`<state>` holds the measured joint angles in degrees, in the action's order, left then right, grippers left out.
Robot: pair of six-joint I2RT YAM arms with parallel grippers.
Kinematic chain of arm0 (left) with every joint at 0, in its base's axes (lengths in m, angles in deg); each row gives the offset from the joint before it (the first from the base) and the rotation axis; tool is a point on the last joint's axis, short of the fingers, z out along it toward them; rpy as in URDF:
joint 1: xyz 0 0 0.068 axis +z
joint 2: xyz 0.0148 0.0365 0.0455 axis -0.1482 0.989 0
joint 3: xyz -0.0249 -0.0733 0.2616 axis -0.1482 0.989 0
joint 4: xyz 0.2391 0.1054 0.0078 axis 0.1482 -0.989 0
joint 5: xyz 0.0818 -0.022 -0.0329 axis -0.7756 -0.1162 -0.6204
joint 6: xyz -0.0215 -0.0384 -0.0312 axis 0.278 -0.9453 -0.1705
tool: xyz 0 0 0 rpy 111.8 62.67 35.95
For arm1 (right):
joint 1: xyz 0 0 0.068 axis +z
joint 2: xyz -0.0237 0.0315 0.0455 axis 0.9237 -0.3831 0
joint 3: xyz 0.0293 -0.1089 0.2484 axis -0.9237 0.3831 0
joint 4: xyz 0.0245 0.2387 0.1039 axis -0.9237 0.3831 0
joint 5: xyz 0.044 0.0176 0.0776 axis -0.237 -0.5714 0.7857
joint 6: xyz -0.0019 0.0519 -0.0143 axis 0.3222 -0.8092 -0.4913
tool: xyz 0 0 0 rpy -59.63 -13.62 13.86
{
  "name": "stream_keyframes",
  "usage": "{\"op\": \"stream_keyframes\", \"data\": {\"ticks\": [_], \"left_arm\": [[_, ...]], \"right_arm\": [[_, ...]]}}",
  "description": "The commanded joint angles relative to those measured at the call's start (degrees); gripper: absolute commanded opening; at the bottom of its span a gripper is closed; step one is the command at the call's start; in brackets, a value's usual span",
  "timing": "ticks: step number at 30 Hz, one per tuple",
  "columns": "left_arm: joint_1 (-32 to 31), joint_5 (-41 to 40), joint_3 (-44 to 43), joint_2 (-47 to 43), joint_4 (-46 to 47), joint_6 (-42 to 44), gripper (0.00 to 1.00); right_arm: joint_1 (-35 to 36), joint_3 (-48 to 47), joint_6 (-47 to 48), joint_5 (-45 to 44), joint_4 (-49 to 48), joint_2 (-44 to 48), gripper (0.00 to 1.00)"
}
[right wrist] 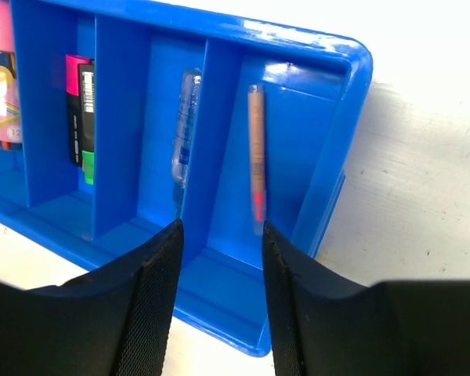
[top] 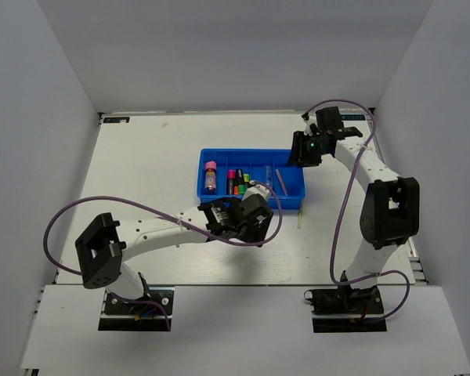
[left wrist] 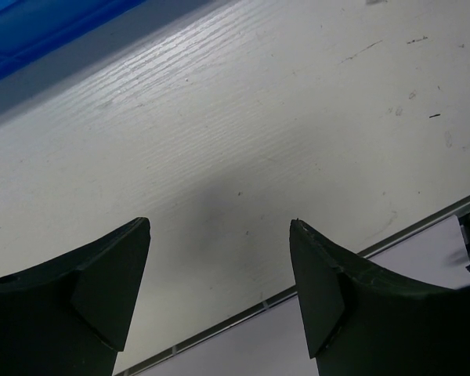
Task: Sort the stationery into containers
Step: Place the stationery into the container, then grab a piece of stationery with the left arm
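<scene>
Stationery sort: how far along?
Done: pink-capped glue stick, black highlighters, clear pen and thin tan stick in separate compartments of the blue plastic tray. In hand: nothing; left claw and right claw open. Left: seemingly one pale stick beside the tray's near right corner.

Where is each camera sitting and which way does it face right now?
Top external: above and behind, looking down on the table, blue tray and both whole arms.
Left wrist: low over bare table, tray edge top-left; open left gripper shows.
Right wrist: angled down into the tray's compartments; open right gripper shows.
All three share the tray.
</scene>
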<state>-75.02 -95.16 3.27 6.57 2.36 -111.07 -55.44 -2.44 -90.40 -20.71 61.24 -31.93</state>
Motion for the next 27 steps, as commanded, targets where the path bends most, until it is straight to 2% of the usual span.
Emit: {"op": "stream_keyframes", "data": {"ticks": [1,2,4,5,6,8,9,10,11,12,14,15,16,17,18,22,27], "left_arm": [[-0.21,0.22,-2.34,-0.16,0.21,0.53,0.82],[-0.30,0.22,-2.78,0.19,0.82,0.71,0.80],[-0.21,0.49,-4.45,2.12,1.17,1.32,0.76],[-0.21,1.62,-5.84,2.74,2.31,1.84,0.72],[-0.21,2.15,-6.82,5.27,2.75,2.11,0.58],[-0.38,2.86,-10.42,7.31,3.89,2.12,0.43],[-0.39,2.95,-11.56,10.71,4.16,2.20,0.30],[-0.30,3.04,-14.70,11.87,4.86,2.20,0.26],[-0.47,3.21,-15.69,13.10,5.22,2.20,0.23],[-0.47,3.21,-16.66,16.86,5.65,2.20,0.23],[-0.56,2.60,-21.32,20.82,6.27,1.85,0.25],[-0.82,1.64,-23.59,23.20,6.36,1.76,0.31],[-1.00,1.20,-24.74,24.53,6.45,1.33,0.47],[-1.26,0.93,-27.37,25.50,6.45,1.24,0.51],[-1.79,-0.29,-28.17,28.21,6.88,0.63,0.61],[-2.05,-1.97,-31.52,32.53,7.85,-1.31,0.64],[-2.40,-4.34,-33.37,36.14,9.44,-2.90,0.65]], "right_arm": [[0.01,-1.86,0.17,1.22,-0.19,0.11,0.48],[-0.25,-1.77,0.00,1.39,-0.36,1.15,0.44],[-0.34,-0.89,0.96,-1.48,0.08,2.65,0.11],[-0.34,-0.28,1.92,-2.98,0.51,6.40,0.00],[-0.17,2.25,2.98,-4.74,0.43,7.83,0.00],[-0.43,6.11,4.13,-12.56,0.61,13.17,0.00],[-0.60,7.79,5.52,-14.49,-0.09,16.60,0.00],[-0.61,13.03,5.80,-18.34,-0.10,19.85,0.07],[-1.13,14.91,6.15,-20.73,-0.27,21.36,0.18],[-1.57,16.93,6.50,-22.23,-0.36,25.73,0.22],[-2.62,23.88,6.77,-22.95,-0.71,28.57,0.22],[-3.41,25.55,7.12,-23.82,-1.41,32.93,0.22],[-4.20,29.65,7.47,-24.18,-1.50,34.20,0.22],[-4.73,30.83,7.65,-25.22,-1.68,35.60,0.22],[-5.87,33.80,8.60,-25.67,-2.37,39.01,0.22],[-7.98,36.37,8.44,-26.47,-2.91,42.82,0.24],[-10.18,37.25,7.39,-22.78,-2.65,42.74,0.24]]}}
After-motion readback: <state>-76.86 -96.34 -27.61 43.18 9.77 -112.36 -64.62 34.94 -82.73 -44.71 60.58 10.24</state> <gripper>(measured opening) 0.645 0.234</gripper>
